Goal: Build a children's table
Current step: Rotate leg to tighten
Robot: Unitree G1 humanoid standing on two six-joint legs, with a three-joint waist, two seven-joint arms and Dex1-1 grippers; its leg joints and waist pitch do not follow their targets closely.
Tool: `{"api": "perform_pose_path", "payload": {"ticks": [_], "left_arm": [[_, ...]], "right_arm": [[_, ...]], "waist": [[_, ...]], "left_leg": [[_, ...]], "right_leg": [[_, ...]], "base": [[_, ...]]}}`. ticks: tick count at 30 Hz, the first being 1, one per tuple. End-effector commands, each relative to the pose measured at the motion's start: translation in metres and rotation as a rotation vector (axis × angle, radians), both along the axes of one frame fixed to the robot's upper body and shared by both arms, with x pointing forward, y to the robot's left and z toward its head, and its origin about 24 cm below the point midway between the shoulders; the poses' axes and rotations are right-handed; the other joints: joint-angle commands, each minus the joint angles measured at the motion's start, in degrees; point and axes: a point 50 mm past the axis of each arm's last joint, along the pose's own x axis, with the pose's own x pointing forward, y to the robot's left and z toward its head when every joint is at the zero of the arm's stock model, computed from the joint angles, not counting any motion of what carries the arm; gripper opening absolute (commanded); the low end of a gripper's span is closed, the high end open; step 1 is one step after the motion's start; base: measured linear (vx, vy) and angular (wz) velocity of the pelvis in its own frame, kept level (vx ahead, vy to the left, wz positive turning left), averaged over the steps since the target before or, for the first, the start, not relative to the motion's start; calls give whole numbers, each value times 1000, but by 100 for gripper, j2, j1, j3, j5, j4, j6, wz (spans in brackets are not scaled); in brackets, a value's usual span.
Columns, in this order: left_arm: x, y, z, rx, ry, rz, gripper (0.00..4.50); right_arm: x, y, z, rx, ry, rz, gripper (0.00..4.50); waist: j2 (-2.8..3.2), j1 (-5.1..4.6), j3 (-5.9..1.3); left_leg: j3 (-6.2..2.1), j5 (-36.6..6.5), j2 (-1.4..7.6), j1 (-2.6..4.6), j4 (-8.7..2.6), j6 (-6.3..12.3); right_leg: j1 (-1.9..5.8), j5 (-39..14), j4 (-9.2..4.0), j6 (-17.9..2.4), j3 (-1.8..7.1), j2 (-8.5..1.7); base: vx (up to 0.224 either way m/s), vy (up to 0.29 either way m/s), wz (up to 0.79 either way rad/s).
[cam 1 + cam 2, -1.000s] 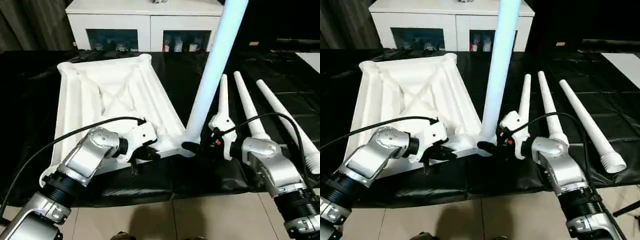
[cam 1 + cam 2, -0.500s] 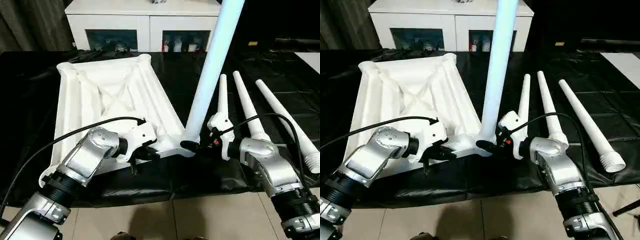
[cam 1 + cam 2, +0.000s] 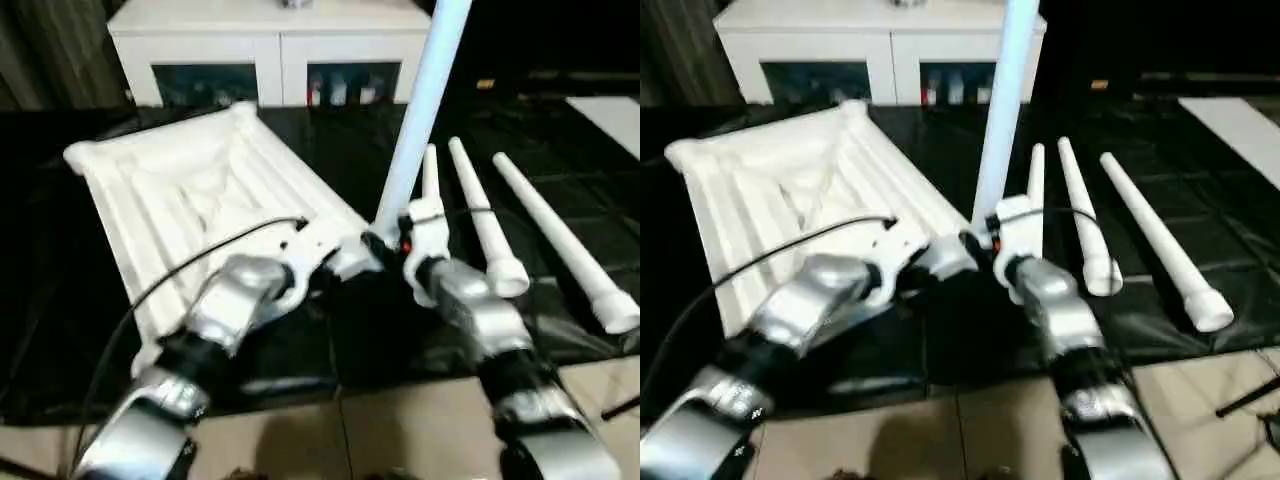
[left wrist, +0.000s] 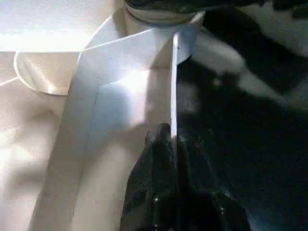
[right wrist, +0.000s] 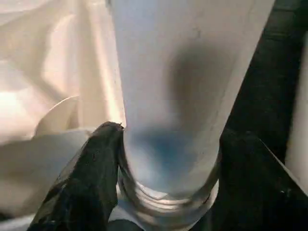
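The children's table top [image 3: 190, 185] lies upside down on the black cover, ribbed underside up. One white leg [image 3: 415, 110] stands in its near right corner socket [image 4: 159, 19], leaning slightly right. My left gripper [image 3: 330, 268] is shut on the thin rim [image 4: 174, 86] of the top just beside that socket, its black fingers [image 4: 159, 159] pinching the edge. My right gripper [image 3: 383, 243] holds the base of the standing leg [image 5: 178, 86], one finger [image 5: 91, 178] on each side of it just above the socket.
Three loose legs [image 3: 480, 220] lie side by side on the black work table [image 3: 590, 180], right of the standing leg. A white cabinet [image 3: 260, 50] with glass doors stands behind. The table's front edge and tiled floor [image 3: 400, 420] are below my arms.
The whole picture has shifted and tilted, so the camera moved. Both grippers keep their holds at the corner, and the leg still stands in its socket.
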Motion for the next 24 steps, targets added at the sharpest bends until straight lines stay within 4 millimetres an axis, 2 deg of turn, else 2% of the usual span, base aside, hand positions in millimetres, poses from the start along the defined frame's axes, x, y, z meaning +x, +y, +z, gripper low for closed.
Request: {"api": "perform_pose_path", "payload": {"ticks": [1,3,4,8,9,10,11,12,13,14,15,16,17,18,19,20,21,23,24], "left_arm": [[19,5,22,-17,-141,156,0],[23,-4,23,-34,-163,193,0],[23,-4,23,-34,-162,186,0],[22,0,23,-24,-163,168,0],[21,1,23,-26,-161,167,0],[21,2,23,-30,-158,163,0],[21,3,23,-30,-154,157,0],[19,5,22,-31,-151,135,0],[18,6,21,-29,-149,123,0],[18,6,21,-28,-148,120,0],[16,6,21,-27,-155,96,0],[13,8,18,-27,-144,72,0],[8,12,15,-23,-132,28,0],[7,13,14,-21,-130,16,0],[3,18,12,-7,-127,-26,0],[3,18,12,-6,-127,-28,0],[1,20,12,1,-124,-45,0],[-3,25,11,13,-109,-88,0],[-3,25,11,15,-110,-95,0]], "right_arm": [[-6,9,-22,39,104,-75,265],[-1,31,-18,97,95,-105,265],[0,37,-15,103,84,-90,265],[2,46,-7,156,39,-4,265],[2,46,-6,161,28,1,300],[2,45,-4,163,16,1,335],[3,44,-3,166,5,5,335],[4,39,0,153,-29,6,335],[5,36,1,139,-43,8,347],[5,35,2,134,-48,7,347],[5,32,2,117,-56,5,377],[5,27,6,112,-73,7,377],[3,19,13,98,-109,26,381],[3,17,15,88,-121,34,385],[0,10,20,70,-146,65,397],[-1,9,21,70,-146,67,397],[-2,6,22,71,-147,81,420],[-7,-3,26,39,-153,132,427],[-8,-4,26,36,-152,139,435]], "waist": [[-5,-16,-469],[2,-11,-469],[-22,-9,-472],[-26,12,-470],[-32,12,-470],[-25,15,-464],[-28,13,-464],[-28,-1,-454],[-33,-48,-461],[-25,-55,-476],[-31,-80,-481],[-28,-83,-473],[1,-74,-477],[-12,-55,-476],[20,-48,-477],[20,-48,-477],[3,-31,-463],[15,-21,-453],[30,-8,-436]], "left_leg": [[-132,-1163,240,114,-451,81],[-132,-1195,232,121,-453,92],[-127,-1194,234,119,-453,112],[-125,-1119,244,104,-454,239],[-122,-1095,245,104,-451,276],[-119,-1114,245,108,-451,292],[-120,-1105,247,103,-452,297],[-133,-1201,248,77,-464,320],[-157,-1148,242,16,-478,311],[-159,-1104,248,30,-470,311],[-145,-1053,250,58,-451,346],[-138,-1017,251,56,-447,376],[-134,-948,258,64,-440,422],[-128,-853,270,69,-441,479],[-126,-803,272,81,-445,496],[-126,-803,272,81,-445,496],[-119,-857,268,92,-451,495],[-118,-997,275,103,-462,438],[-122,-1188,281,113,-482,344]], "right_leg": [[266,-1162,-434,-1191,244,-313],[263,-1123,-431,-1187,232,-308],[271,-1104,-431,-1175,231,-306],[289,-949,-406,-1177,229,-320],[291,-941,-405,-1188,230,-323],[287,-1007,-413,-1195,229,-326],[290,-1019,-410,-1196,229,-327],[302,-1121,-418,-1172,227,-335],[354,-1136,-400,-1127,210,-336],[341,-1084,-397,-1130,208,-337],[309,-969,-400,-1197,215,-330],[307,-919,-397,-1237,223,-331],[307,-838,-384,-1286,225,-329],[304,-708,-371,-1288,226,-317],[293,-662,-359,-1302,224,-304],[293,-662,-359,-1302,224,-304],[288,-719,-377,-1281,233,-297],[277,-903,-395,-1250,235,-297],[269,-1146,-423,-1194,239,-302]], "base": [[0,0,0],[0,0,0],[0,0,0],[0,0,0],[0,0,0],[0,0,0],[0,0,0],[0,0,0],[0,0,0],[0,0,0],[0,0,0],[0,0,0],[0,0,0],[0,0,0],[0,0,0],[0,0,0],[0,0,0],[0,0,0],[0,0,0]]}}
